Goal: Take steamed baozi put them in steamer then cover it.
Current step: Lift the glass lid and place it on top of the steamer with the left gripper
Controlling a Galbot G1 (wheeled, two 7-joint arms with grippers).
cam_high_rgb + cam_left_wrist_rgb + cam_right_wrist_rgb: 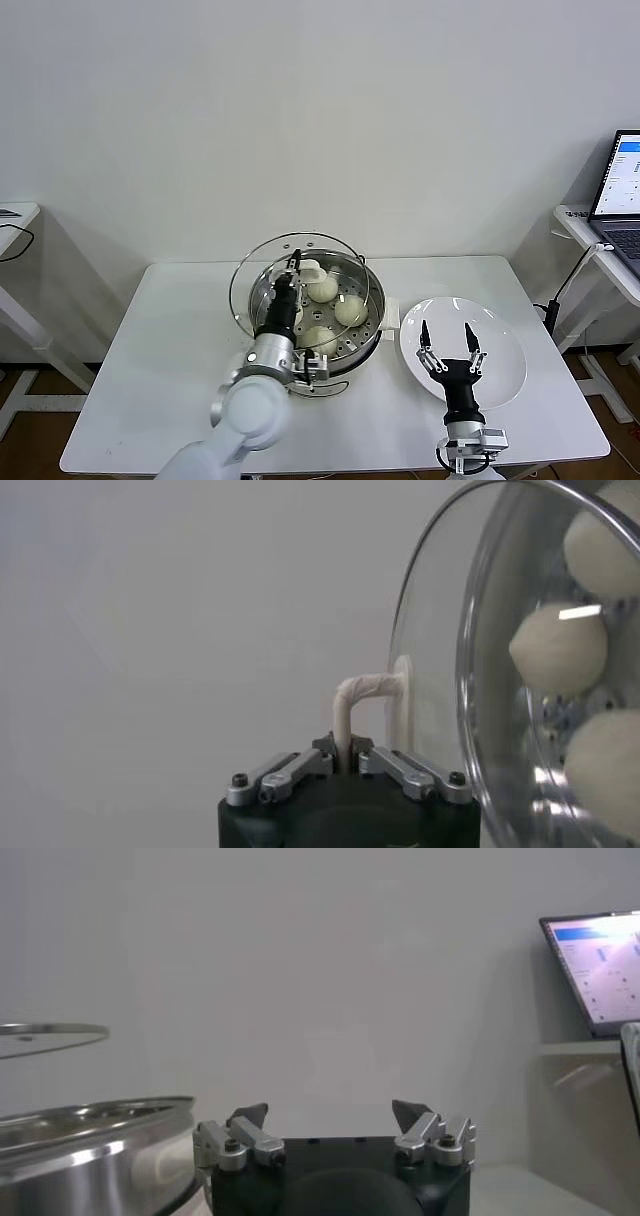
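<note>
The steel steamer (347,362) stands mid-table with cream-white baozi on its perforated tray; three show plainly (322,289) (351,310) (320,340). My left gripper (294,266) is shut on the white handle (311,270) of the round glass lid (248,272) and holds the lid nearly level above most of the steamer. In the left wrist view the gripper (345,760) pinches the handle (356,694), and baozi (560,645) show through the glass (430,670). My right gripper (447,345) is open and empty above the white plate (505,365); it also shows in the right wrist view (330,1113).
The white table (170,340) carries the steamer and the plate. A side table with a laptop (620,195) stands at the right, and another small table (15,215) at the left. The right wrist view shows the steamer rim (90,1133) and the lid edge (50,1034).
</note>
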